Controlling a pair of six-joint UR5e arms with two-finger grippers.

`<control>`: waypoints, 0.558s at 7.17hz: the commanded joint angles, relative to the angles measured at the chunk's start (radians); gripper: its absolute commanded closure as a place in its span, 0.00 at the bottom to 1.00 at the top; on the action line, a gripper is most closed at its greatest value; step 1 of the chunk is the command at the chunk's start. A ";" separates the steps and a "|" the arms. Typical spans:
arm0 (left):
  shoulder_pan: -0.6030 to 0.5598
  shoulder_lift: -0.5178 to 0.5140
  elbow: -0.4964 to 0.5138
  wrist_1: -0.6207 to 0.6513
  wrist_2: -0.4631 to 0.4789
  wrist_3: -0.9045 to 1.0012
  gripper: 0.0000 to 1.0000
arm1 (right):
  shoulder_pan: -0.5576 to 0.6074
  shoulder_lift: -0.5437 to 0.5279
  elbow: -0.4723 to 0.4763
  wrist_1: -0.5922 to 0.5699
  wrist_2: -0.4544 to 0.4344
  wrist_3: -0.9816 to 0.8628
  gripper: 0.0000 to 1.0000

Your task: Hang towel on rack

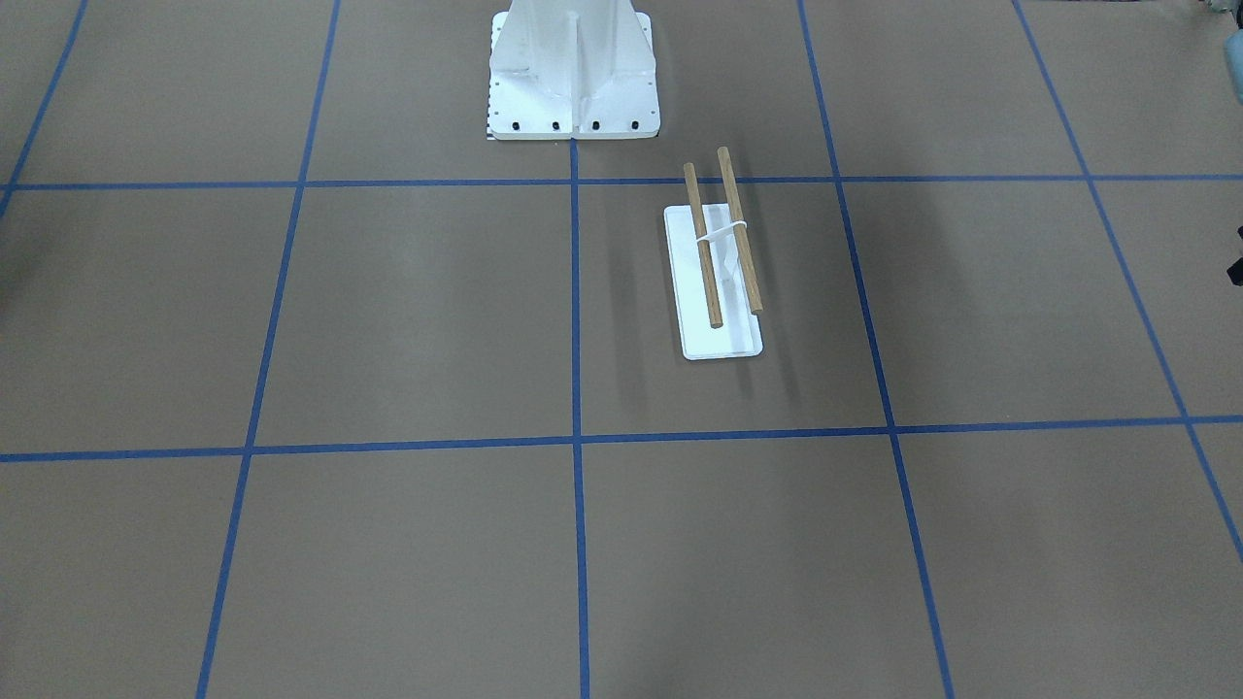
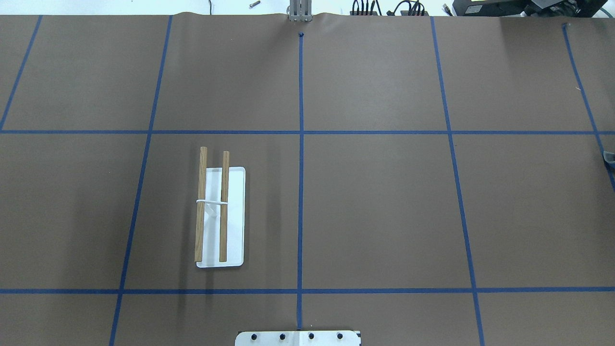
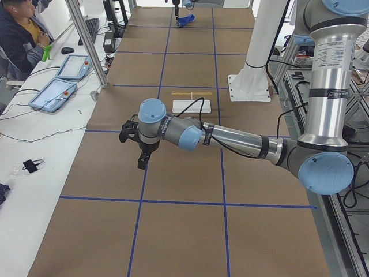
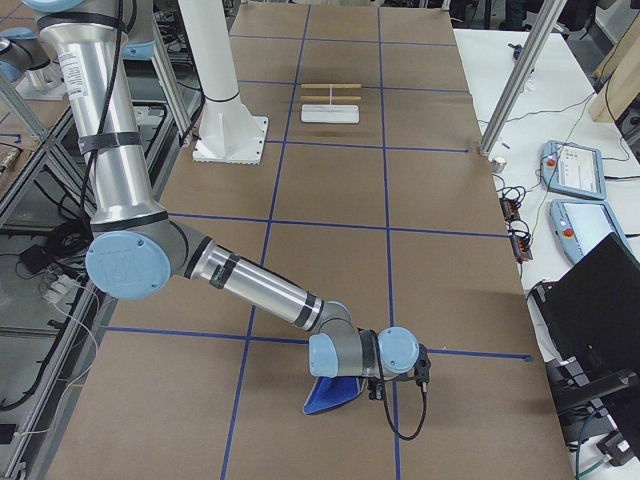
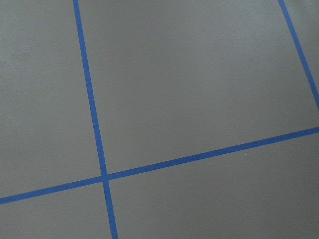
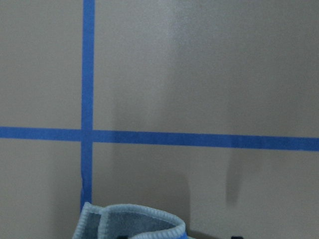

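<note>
Right gripper hangs at your towel, well apart from the rack, likely to lift it; it is still mostly open, and closing.

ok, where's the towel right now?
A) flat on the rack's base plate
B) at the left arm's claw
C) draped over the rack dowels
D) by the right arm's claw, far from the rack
D: the blue towel is bunched at the right claw; the rack is bare.
</note>
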 commanded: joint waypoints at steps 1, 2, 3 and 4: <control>-0.002 0.000 -0.003 0.000 0.000 0.000 0.02 | -0.001 0.003 -0.006 -0.003 0.001 0.005 0.55; -0.002 0.000 -0.008 0.000 -0.002 0.000 0.02 | -0.001 0.003 -0.004 -0.003 0.001 0.007 0.66; -0.003 0.002 -0.012 0.000 0.000 0.000 0.02 | -0.001 0.003 -0.006 -0.005 0.001 0.007 0.71; -0.003 0.002 -0.015 0.000 -0.002 0.000 0.02 | -0.001 0.003 -0.010 -0.005 0.003 0.010 0.74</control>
